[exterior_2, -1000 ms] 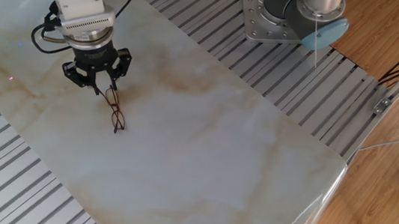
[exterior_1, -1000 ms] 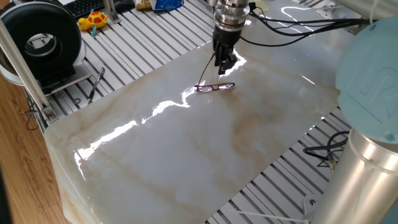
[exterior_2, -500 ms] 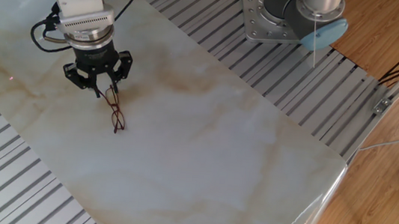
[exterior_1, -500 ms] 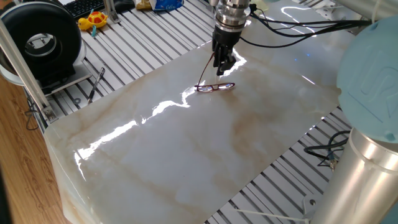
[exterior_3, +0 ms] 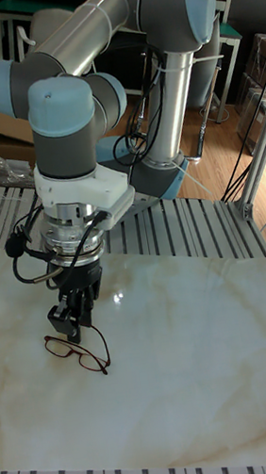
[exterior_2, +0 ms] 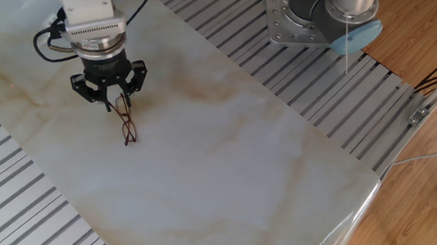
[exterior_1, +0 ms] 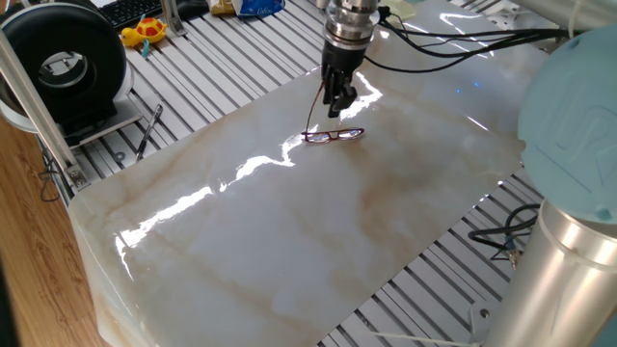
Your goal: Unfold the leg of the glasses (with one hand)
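Observation:
The glasses [exterior_1: 334, 135] lie on the marble slab [exterior_1: 289, 222], small, with dark reddish rims. One thin leg rises from the frame's left end up into my gripper [exterior_1: 334, 108], which stands just behind the frame with its fingers closed on that leg. In the other fixed view the gripper [exterior_2: 110, 102] sits at the far end of the glasses [exterior_2: 127, 126]. The tall fixed view shows the gripper [exterior_3: 71, 325] right above the frame [exterior_3: 66, 344], with the same raised leg curving up to it from the frame's right end.
A dark pen-like tool [exterior_1: 148, 130] lies on the slatted table left of the slab. A black round device [exterior_1: 66, 60], a yellow toy [exterior_1: 145, 31] and a keyboard [exterior_1: 130, 10] are at the back left. The arm's base [exterior_2: 313, 18] and cables [exterior_1: 501, 236] border the slab.
The gripper has shifted a little to the left in the one fixed view, taking the raised leg with it. The frame stays where it was on the slab.

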Motion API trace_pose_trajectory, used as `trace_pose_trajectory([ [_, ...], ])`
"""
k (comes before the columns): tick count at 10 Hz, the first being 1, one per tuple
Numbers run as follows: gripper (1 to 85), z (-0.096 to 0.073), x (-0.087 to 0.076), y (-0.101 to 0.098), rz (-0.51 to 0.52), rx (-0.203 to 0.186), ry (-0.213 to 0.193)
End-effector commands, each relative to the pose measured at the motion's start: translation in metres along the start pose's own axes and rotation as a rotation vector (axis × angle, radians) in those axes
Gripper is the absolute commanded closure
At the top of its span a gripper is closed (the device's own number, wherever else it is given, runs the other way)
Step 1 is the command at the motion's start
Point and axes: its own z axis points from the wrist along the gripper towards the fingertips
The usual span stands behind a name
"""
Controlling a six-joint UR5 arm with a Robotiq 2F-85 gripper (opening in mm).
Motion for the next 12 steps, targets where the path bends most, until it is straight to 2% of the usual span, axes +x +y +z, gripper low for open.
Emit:
trace_pose_trajectory([
  [1,46.3,-0.008,-0.02,0.0,0.013,-0.003,-0.002],
  [3,46.3,-0.008,-0.028,0.001,0.014,-0.003,-0.005],
  [6,46.3,-0.008,-0.028,0.003,0.014,-0.006,-0.004],
  [12,46.7,-0.014,-0.014,0.006,0.0,-0.003,0.005],
])
